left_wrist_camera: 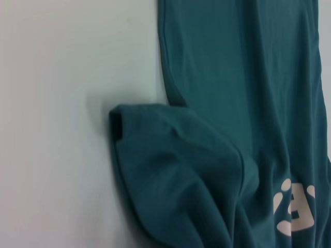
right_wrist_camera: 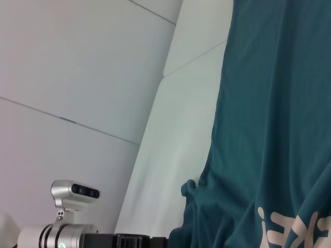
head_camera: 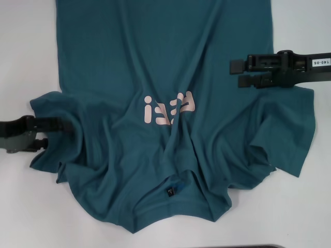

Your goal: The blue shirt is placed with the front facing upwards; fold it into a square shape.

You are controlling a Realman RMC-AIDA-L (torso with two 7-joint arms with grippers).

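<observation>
Head view: left gripper low at the left edge, fingers apart over the bunched left sleeve of the blue shirt. Right gripper sits at the shirt's right edge, above the right sleeve; can't tell if it's open or gripping fabric. Shirt lies front up on the white table, collar and black neck tag nearest the robot, hem running off the far edge of view. Pale pink lettering mid-chest, creased. Both sleeves rumpled, wrinkles fanning up from the collar. Left wrist view: folded sleeve lump against the table. Right wrist view: the left arm's silver wrist beside the shirt edge.
</observation>
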